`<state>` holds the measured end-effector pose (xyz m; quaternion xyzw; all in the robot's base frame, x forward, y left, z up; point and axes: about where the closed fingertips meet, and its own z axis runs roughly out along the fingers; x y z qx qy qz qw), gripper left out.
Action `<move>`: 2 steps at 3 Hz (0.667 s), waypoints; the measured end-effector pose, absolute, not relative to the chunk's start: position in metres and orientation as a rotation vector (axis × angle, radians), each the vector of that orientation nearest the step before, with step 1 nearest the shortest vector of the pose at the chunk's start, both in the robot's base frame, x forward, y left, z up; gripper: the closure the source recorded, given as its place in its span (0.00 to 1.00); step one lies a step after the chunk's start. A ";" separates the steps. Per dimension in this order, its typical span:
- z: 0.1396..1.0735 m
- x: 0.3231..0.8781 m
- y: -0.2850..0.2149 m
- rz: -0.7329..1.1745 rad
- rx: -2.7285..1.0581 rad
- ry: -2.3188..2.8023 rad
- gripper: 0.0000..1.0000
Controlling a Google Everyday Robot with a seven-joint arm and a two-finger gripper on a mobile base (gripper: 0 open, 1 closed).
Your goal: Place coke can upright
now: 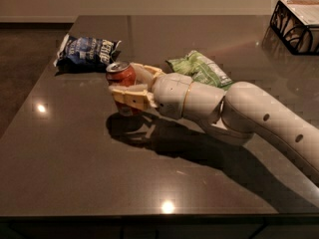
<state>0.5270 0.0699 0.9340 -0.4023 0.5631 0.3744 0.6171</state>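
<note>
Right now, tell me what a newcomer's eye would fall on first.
The white arm stretched in from the right, its gripper with fingers closed on a red can, roughly upright, over the dark table's middle-left. Behind lie a blue bag at the far left and a green bag beside the arm.

My arm (259, 118) reaches in from the right, stretched low and nearly level. My end effector (124, 85) points left, low over the worktop (75, 173), its fingers (130, 97) clamped on the coke can (119, 74).
</note>
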 end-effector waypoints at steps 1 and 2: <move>0.927 0.527 0.071 0.864 -0.907 1.283 0.92; 0.921 0.528 0.072 0.854 -0.893 1.286 0.74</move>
